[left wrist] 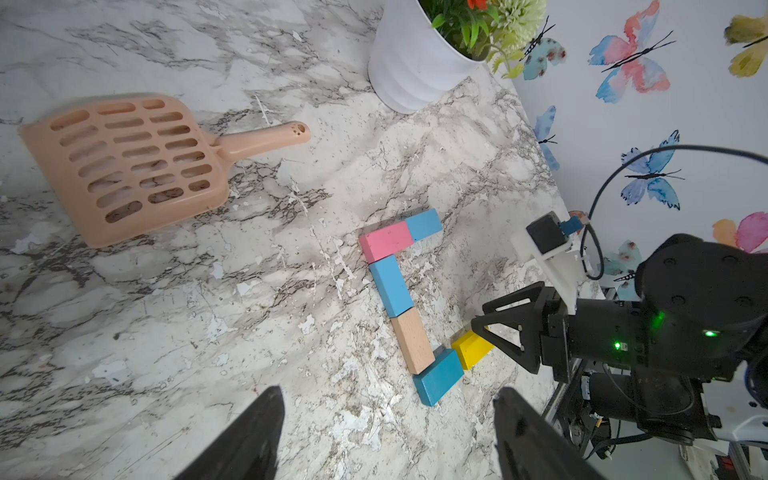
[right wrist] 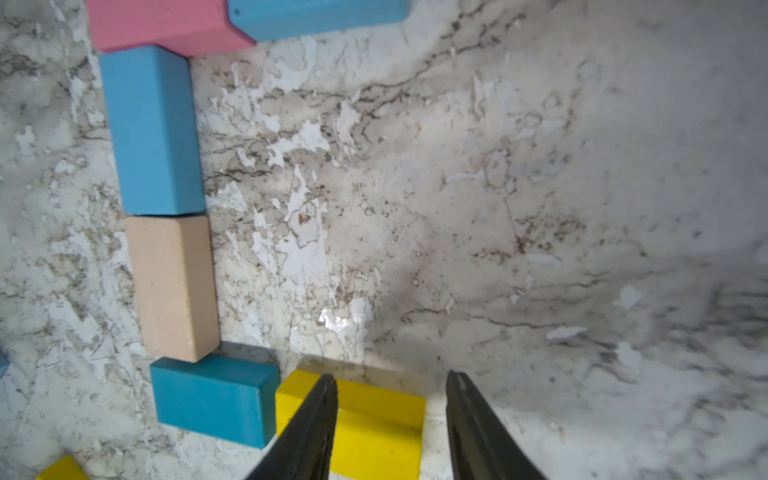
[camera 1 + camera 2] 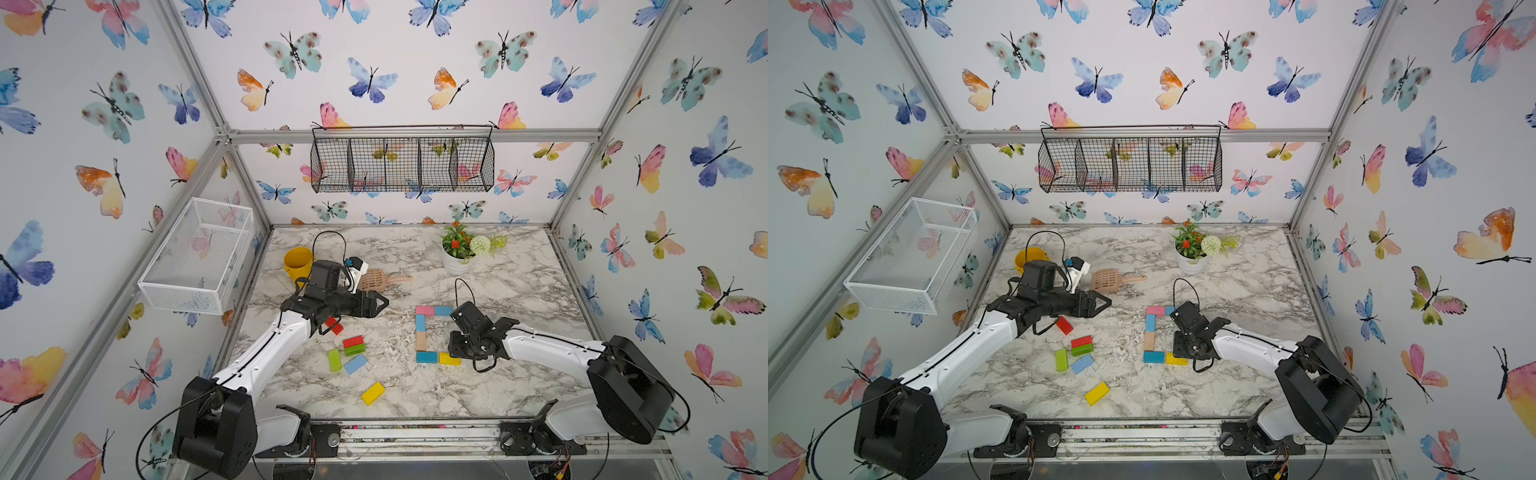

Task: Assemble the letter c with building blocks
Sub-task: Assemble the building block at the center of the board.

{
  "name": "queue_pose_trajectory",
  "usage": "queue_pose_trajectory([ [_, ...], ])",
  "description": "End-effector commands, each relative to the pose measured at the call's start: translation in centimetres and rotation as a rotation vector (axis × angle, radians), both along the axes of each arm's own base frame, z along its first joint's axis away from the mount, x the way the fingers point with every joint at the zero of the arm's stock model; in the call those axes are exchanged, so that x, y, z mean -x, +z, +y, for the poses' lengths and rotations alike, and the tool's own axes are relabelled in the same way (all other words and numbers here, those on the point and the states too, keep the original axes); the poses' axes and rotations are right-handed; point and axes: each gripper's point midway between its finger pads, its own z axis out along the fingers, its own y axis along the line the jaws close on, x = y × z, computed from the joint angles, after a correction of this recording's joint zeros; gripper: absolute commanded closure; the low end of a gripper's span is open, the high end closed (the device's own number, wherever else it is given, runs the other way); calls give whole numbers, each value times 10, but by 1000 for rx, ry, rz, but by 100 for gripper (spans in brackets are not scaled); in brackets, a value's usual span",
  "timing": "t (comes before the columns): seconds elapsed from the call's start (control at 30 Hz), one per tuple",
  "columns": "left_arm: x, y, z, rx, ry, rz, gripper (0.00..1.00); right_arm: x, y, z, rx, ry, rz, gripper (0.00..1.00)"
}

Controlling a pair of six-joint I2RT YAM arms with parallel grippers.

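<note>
The marble table point(image 3: 519, 386) carries everything. Above it, near the tan scoop point(image 3: 376, 279), the left gripper point(image 3: 382, 303) hangs with jaws spread wide and empty. The right gripper point(image 2: 390, 376) hovers with jaws apart, one finger point(image 2: 320, 411) over the yellow block point(image 2: 374, 432), pinching nothing. That block lies just beside the lower teal block point(image 2: 212, 401) of the building blocks point(image 3: 421, 340), which are laid as a C at mid-table. Six loose blocks point(image 3: 355, 364) lie scattered near the left arm.

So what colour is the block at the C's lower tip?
Yellow: that end block shows best in the right wrist view.
</note>
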Motion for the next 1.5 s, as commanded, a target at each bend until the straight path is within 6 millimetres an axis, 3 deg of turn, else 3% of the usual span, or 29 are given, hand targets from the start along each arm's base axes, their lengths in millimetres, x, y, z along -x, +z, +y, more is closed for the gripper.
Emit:
queue_pose_trajectory([
  [0.0, 2, 5, 0, 20, -5, -13, 20, -2, 8, -6, 12, -21, -21, 52],
  [0.1, 2, 5, 0, 21, -6, -11, 20, 2, 12, -1, -24, -5, -12, 52],
  [0.27, 2, 5, 0, 21, -6, -12, 20, 14, 12, 4, -76, 31, 23, 61],
  [0.57, 2, 6, 1, 21, -4, -14, 20, 29, 9, -16, -29, 13, 39, 61],
  [0.77, 1, 5, 1, 20, -2, -13, 20, 35, -1, -13, -35, 35, 81, 62],
  [0.9, 2, 5, 1, 20, -3, -11, 20, 35, -1, -7, -65, 44, 84, 69],
  [1.47, 2, 5, 1, 20, -2, -11, 20, 40, -8, -3, -109, 38, 98, 69],
])
